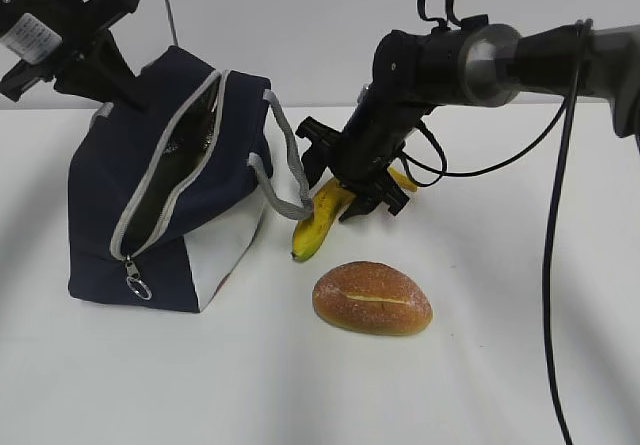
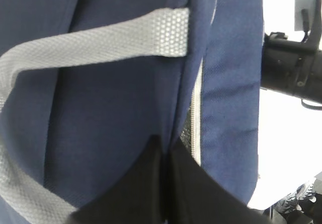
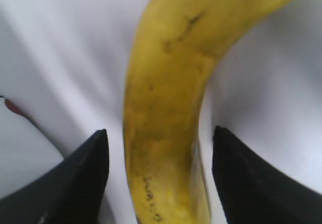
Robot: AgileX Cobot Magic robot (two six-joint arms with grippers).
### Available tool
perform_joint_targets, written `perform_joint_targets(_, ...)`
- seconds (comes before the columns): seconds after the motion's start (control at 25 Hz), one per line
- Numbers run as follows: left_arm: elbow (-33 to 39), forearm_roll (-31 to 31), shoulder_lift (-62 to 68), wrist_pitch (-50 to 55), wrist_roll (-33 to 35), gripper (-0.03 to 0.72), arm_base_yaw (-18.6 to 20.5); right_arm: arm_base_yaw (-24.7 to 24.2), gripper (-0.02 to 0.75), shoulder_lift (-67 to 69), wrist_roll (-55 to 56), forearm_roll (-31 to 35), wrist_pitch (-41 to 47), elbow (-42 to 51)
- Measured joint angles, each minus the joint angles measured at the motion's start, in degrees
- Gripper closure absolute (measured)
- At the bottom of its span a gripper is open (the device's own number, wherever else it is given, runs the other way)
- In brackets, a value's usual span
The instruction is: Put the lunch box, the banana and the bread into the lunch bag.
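Straddling the banana [image 1: 322, 220], the right gripper [image 1: 345, 175] sits beside the lunch bag [image 1: 170, 195]; the bread [image 1: 372, 298] lies nearer. The left wrist view has the left gripper [image 2: 166, 183] pressed together on the bag's navy fabric. The right wrist view shows spread fingers [image 3: 80, 178] flanking the banana, gaps both sides.

the lunch bag [image 1: 165, 200] stands on the left of the table [image 1: 500, 365], its unzipped opening tilted toward the front. the left gripper [image 1: 115, 60] sits at the bag's upper back edge, above the opening. just right of the bag lies the banana [image 1: 318, 223], 1 end pointing forward – the right gripper [image 1: 352, 180] is down over it, 1 finger on each side. the bread [image 1: 372, 298] lies in front of the banana, a little to its right, apart from it and from the bag.
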Motion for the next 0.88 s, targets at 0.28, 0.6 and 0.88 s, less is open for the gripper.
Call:
perform_joint_targets(0.28, 0.0, 0.0, 0.24, 0.0, 0.14, 0.691, 0.0, 0.0, 0.349, 1.49, -4.1, 3.86, -1.29, -0.22)
perform_joint_targets(0.6, 0.0, 0.0, 0.24, 0.0, 0.14, 0.691, 0.0, -0.47, 0.436, 1.83, -8.47, -1.37, 2.92, -3.79)
perform_joint_targets(0.88, 0.0, -0.07, 0.24, -0.06, 0.14, 0.691, 0.0, -4.32, 0.436, -1.15, -16.36, -12.32, 15.16, -13.02)
